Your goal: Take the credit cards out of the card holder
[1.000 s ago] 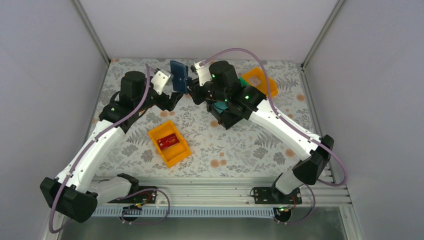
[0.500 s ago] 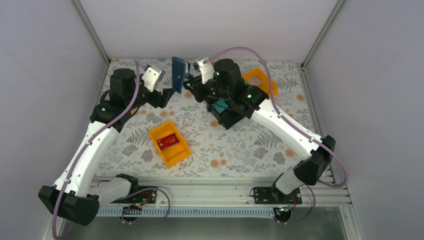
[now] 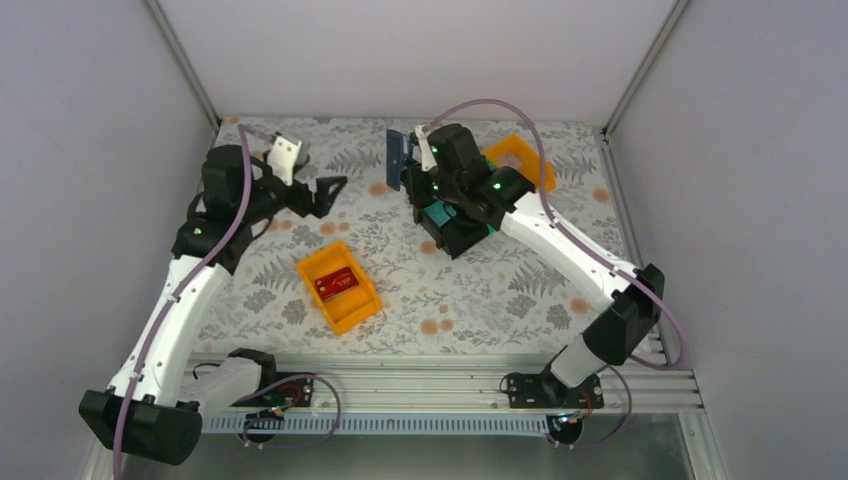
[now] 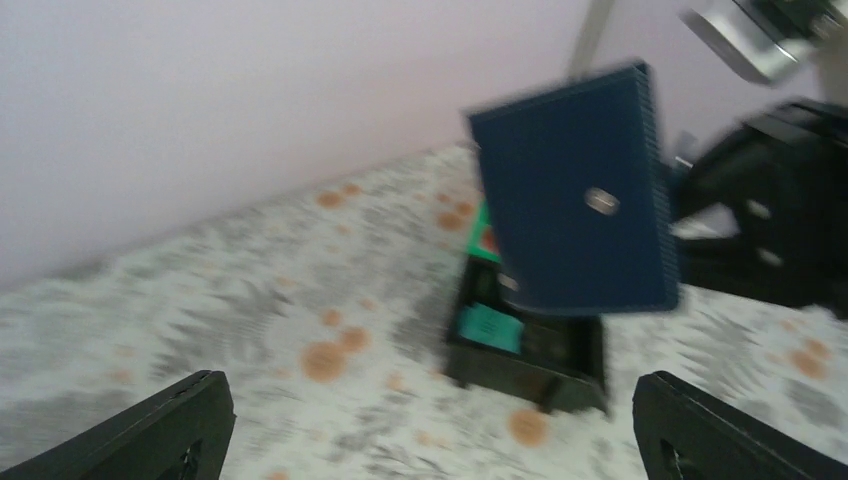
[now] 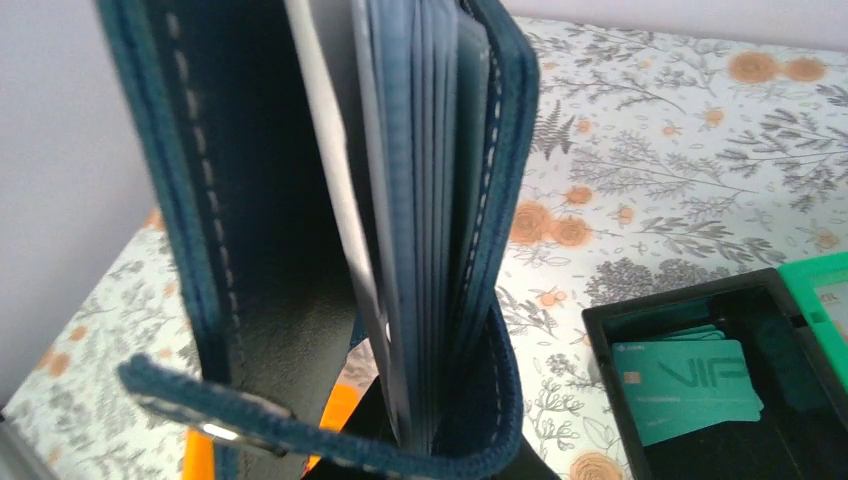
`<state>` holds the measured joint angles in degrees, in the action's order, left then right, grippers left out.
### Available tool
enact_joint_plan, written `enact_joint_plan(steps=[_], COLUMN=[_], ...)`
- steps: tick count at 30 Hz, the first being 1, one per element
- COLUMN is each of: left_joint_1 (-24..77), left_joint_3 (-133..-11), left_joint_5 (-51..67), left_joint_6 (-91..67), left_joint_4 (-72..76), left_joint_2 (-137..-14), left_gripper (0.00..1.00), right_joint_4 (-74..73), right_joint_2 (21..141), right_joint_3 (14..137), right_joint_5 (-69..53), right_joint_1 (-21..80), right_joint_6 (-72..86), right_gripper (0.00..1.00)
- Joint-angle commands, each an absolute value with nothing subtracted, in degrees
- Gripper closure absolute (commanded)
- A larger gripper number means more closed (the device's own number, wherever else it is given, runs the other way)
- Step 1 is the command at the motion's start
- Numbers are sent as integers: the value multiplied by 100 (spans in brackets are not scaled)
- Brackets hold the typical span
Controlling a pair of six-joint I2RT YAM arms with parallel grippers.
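The right gripper [image 3: 412,162] is clamping the soft, probably light card holder [image 5: 440,200] at its bottom fold, a sensible hold, while the left gripper [image 3: 320,195] is gaping empty.

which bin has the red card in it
The near orange bin, left of the black bin: a red card lies in it. The black bin holds a teal card; the far orange bin shows no red.

Arms outstretched, grippers apart.
Left gripper [image 3: 322,195] stands left of the card holder [image 3: 398,150] (fingers spread wide); right gripper [image 3: 413,172] is closed tight on that holder.
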<state>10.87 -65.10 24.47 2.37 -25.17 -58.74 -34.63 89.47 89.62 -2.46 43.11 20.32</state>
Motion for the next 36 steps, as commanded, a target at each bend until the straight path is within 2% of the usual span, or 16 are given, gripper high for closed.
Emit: enact_joint_plan(steps=[1,7,16,28,36], left_joint_1=[1410,1685,1695,1597,1371], left_joint_3=[-5925,-6130,-6226,-6261,-6303], left_joint_5=[3590,3214,3338,1711,1493], left_joint_6=[-618,-763,-1251,-885,-545], left_joint_4=[-2056,-1941,-1704,-2301,-2550], left_joint_2=[-5937,-6241,-6469,-6537,-6337], left_gripper=[0,0,0,0,13], right_joint_4=[-3537,-3520,-3382,-3268,-2917], right_joint_2=[9292,9483,9735,9575,8795], right_joint_3=[9452,9760,9875,9844,9207], right_joint_5=[650,715,512,522,80], right_joint_1=[4644,4915,5163,5399,5353], right_joint_6=[2351,2237,1986,1567,1206], right_gripper=[96,96,96,96,96])
